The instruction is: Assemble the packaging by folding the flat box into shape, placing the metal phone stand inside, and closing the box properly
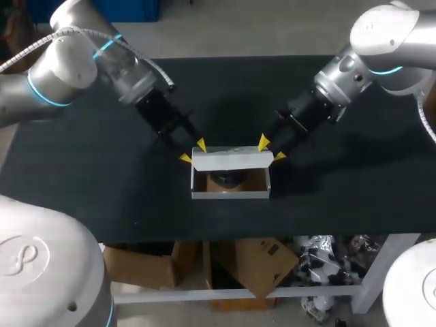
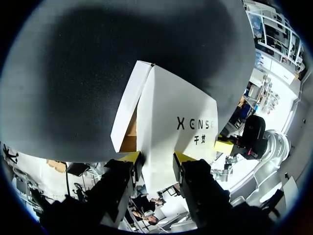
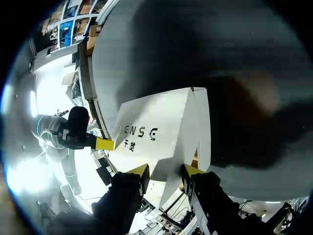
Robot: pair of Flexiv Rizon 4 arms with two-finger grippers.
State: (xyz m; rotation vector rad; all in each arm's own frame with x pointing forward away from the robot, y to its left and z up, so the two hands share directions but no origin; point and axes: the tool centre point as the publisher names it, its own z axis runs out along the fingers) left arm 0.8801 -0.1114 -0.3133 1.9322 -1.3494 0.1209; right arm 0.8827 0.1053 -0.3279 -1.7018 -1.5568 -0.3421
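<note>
The white box [image 1: 230, 194] stands at the middle of the black table, its brown inside showing. The dark metal phone stand [image 1: 226, 180] lies inside it. The white lid [image 1: 231, 159] slopes over the back half of the box. My left gripper [image 1: 193, 151] holds the lid's left end, one finger on each side of it. My right gripper [image 1: 272, 149] holds the right end the same way. In the left wrist view the printed lid [image 2: 171, 107] runs out from between the gripper's [image 2: 156, 157] fingers. The right wrist view shows that lid [image 3: 156, 122] between its gripper's [image 3: 166, 170] fingers.
The black tabletop [image 1: 102, 184] spreads out on all sides of the box. Its front edge [image 1: 225, 235] runs a short way in front of the box. Both arms come in from the back corners.
</note>
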